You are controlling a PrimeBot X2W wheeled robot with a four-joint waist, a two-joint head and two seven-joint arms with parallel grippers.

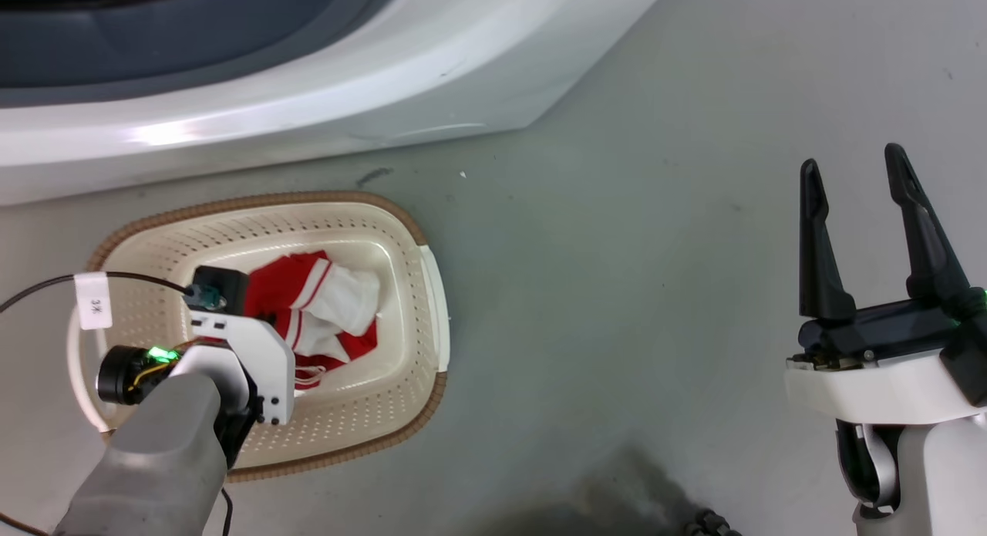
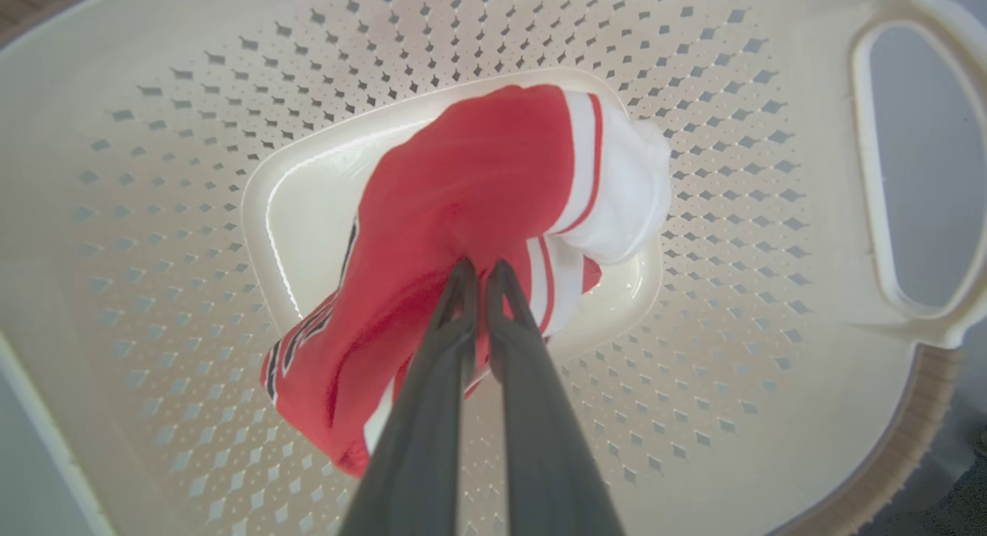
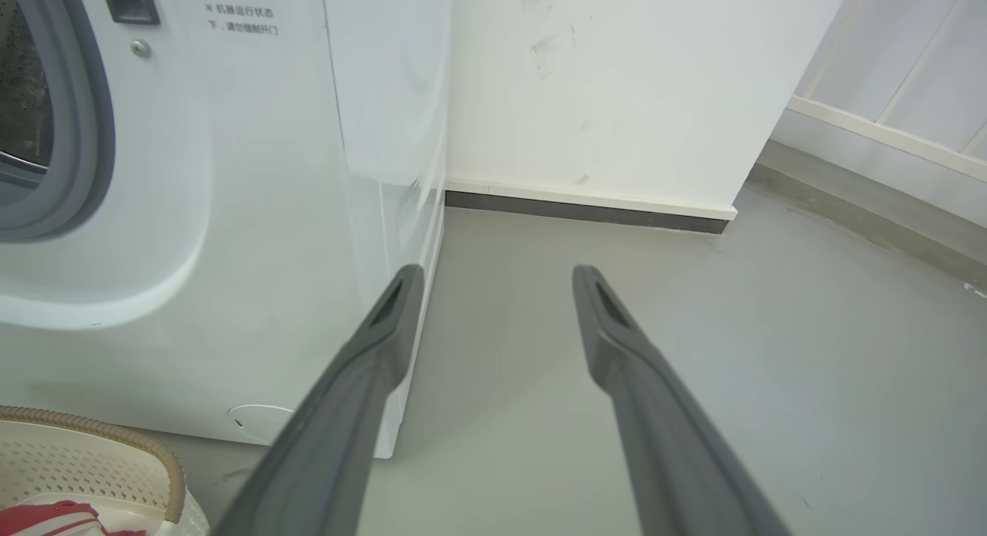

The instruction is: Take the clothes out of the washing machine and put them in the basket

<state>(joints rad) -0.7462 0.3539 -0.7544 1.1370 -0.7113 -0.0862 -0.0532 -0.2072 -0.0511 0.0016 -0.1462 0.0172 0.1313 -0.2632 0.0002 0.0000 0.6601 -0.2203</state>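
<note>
Left gripper (image 2: 480, 268): its two long dark fingers are drawn together, tips pinched on a raised fold of the red soft fabric garment with white panels and stripes (image 2: 478, 173). The garment lies bunched inside the small cream perforated plastic basket with a brown woven-look rim (image 2: 717, 119). Most of it covers the basket's bottom and one end drapes toward the side wall. I cannot tell whether any of its weight hangs from the tips.

Handling (judged): the garment looks light and limp, with no stiffness. It would sag and trail from a single pinch. It does not look fragile. The cloth should grip fairly well, though a thin fold could slide out of smooth fingers. The best hold is a thick gathered fold near the middle, as taken here, not a hem or a white cuff edge.

Outward: the basket stands on the grey floor (image 1: 617, 289), just in front of the large white front-loading washing machine (image 1: 308, 96). The drum interior is too dark to read. The right gripper (image 1: 851, 160) has its fingers spread apart and empty, over the floor well apart from the basket.
</note>
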